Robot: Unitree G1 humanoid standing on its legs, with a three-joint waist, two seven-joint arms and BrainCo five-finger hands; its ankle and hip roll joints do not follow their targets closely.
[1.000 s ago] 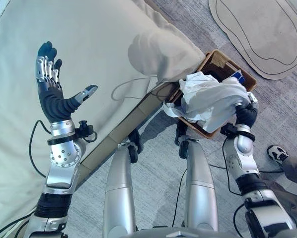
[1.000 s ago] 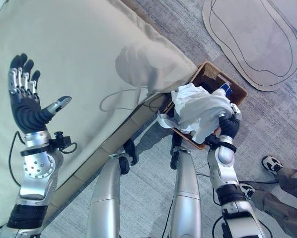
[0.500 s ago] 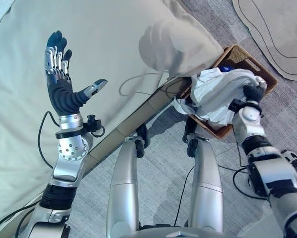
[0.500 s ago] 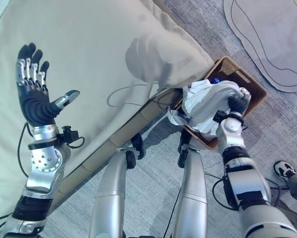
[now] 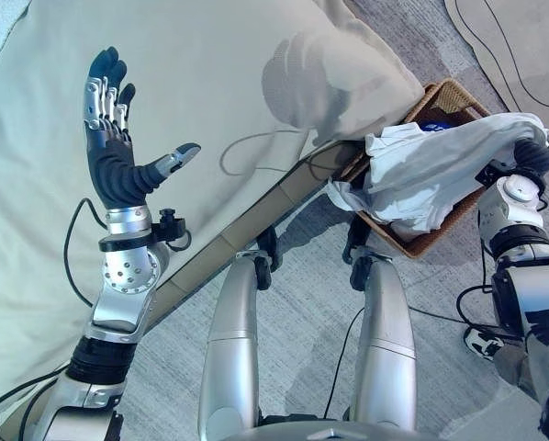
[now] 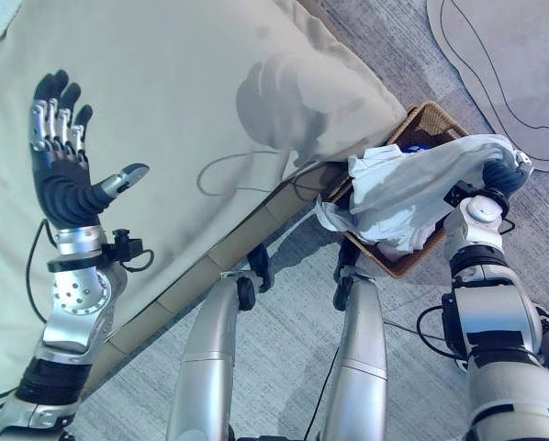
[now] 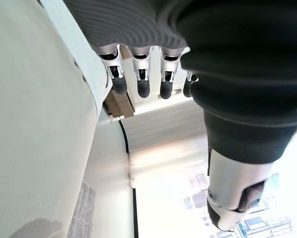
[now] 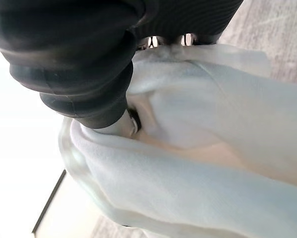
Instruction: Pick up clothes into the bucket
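Observation:
A white garment (image 5: 435,170) lies stretched across the brown wicker basket (image 5: 452,94) on the floor at the right, one end hanging over the basket's near rim. My right hand (image 5: 532,152) is at the garment's far right end, shut on the cloth (image 8: 198,148), which wraps round its thumb and fingers. My left hand (image 5: 109,138) is raised over the beige bed (image 5: 192,92), open, its fingers (image 7: 141,79) straight and its thumb spread, holding nothing.
The bed's edge (image 5: 256,216) runs diagonally beside the basket. A blue item (image 5: 432,122) sits in the basket under the garment. A beige rug (image 5: 522,37) lies on the grey carpet at the upper right. A shoe (image 5: 481,342) rests on the floor at the right.
My right hand has moved right and away from the bed, pulling the bunched garment out into a long stretch over the basket. The camera has shifted. My left hand stays raised.

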